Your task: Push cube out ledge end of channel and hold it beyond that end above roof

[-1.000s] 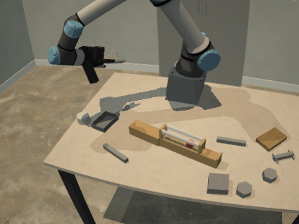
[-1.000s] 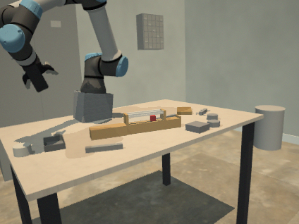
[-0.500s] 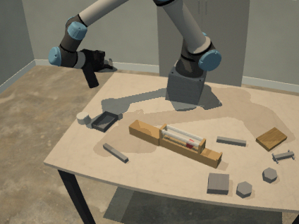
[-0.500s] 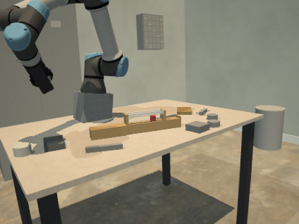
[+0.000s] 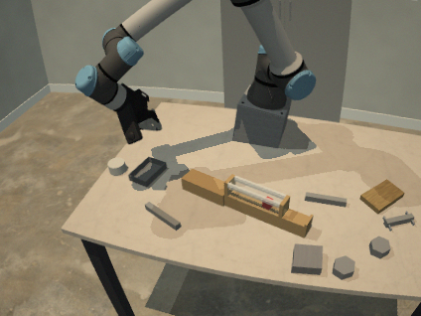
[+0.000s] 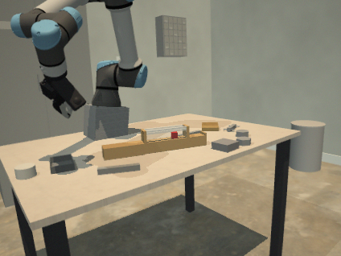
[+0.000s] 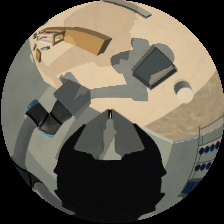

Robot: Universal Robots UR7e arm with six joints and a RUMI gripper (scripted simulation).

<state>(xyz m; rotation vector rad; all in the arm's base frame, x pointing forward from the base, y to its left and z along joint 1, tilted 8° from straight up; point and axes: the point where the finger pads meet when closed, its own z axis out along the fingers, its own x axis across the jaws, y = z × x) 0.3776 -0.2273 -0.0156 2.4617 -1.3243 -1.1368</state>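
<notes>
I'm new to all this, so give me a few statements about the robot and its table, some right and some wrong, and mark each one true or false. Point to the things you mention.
1. The small red cube (image 5: 267, 203) (image 6: 174, 134) sits inside the wooden channel with pale roof bars (image 5: 254, 209) (image 6: 161, 148). True.
2. The robot's black two-jaw gripper (image 5: 144, 134) (image 6: 74, 109) (image 7: 110, 109) is holding the cube. False: it is shut with nothing in it, away from the channel.
3. The dark open tray (image 5: 148, 172) (image 6: 62, 163) (image 7: 154, 68) stands near the white round piece (image 5: 117, 166) (image 6: 25, 171) (image 7: 184, 93). True.
4. The flat brown wooden block (image 5: 382, 196) (image 6: 210, 126) lies in the tray. False: it lies on the table, across the channel from the tray.
</notes>
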